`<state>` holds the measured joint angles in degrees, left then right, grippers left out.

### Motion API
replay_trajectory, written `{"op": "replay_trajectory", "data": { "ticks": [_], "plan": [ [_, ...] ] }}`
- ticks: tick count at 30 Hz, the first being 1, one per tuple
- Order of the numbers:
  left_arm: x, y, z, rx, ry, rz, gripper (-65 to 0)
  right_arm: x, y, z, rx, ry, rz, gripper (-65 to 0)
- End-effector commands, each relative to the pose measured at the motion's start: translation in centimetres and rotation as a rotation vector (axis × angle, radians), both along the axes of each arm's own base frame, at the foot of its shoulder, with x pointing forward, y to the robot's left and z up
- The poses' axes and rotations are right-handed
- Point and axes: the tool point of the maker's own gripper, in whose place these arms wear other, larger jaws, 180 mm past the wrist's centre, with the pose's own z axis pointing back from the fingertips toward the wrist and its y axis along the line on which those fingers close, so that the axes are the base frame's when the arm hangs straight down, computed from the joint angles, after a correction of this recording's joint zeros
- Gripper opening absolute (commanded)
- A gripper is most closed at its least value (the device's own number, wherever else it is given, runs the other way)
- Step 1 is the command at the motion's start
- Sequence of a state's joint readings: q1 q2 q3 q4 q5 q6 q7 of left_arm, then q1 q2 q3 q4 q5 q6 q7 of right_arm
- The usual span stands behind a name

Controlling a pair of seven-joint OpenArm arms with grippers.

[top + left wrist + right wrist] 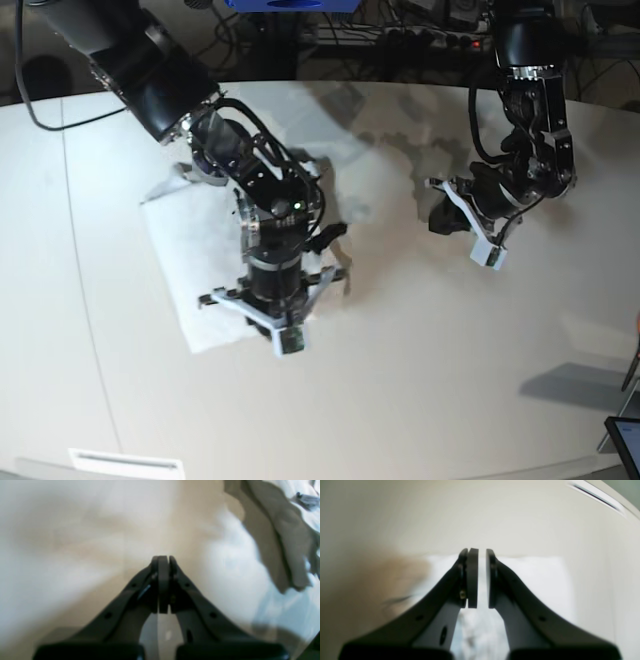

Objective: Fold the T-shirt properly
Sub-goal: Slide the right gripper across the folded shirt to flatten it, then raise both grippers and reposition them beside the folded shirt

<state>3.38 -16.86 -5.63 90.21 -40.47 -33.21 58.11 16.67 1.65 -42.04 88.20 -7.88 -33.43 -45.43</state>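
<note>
Below the right gripper, jaws slightly parted and apparently empty, lies the folded T-shirt; the left gripper, clenched, hovers well apart.

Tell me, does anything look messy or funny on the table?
A little. The plain white cotton T-shirt lies as a folded bundle, but askew to the white tabletop's front edge, and its far part near the top looks rumpled. Nothing looks spilled or broken.

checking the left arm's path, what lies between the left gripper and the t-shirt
Only bare white tabletop, as the base view shows. The left gripper, shut, hangs clear of the T-shirt, which lies under the right gripper.
</note>
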Motion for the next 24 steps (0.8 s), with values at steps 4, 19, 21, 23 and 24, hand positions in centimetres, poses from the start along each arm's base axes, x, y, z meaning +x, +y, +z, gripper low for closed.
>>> {"op": "replay_trajectory", "data": {
  "ticks": [4, 19, 21, 23, 24],
  "plan": [
    [-0.9, -0.8, 2.4, 0.02, -0.076, -0.047, -65.0, 0.4, -4.8, 1.5, 0.023, -0.03, -0.114, -60.2],
    [-9.1, -11.9, 1.8, -0.026, 0.006, -0.417, -65.0, -5.5, -22.2, -2.4, 0.018, 0.072, -0.555, -60.1],
    [-10.2, -13.7, 1.6, -0.048, 0.021, -0.475, -65.0, -5.9, -23.4, -2.6, 0.011, 0.076, -0.583, -60.1],
    [-11.2, -15.0, 1.3, -0.064, 0.036, -0.515, -65.0, -6.7, -25.0, -2.8, -0.011, 0.085, -0.611, -60.1],
    [-11.5, -15.4, 1.2, -0.072, 0.042, -0.526, -65.0, -6.8, -25.5, -2.7, -0.018, 0.082, -0.618, -60.1]
  ]
}}
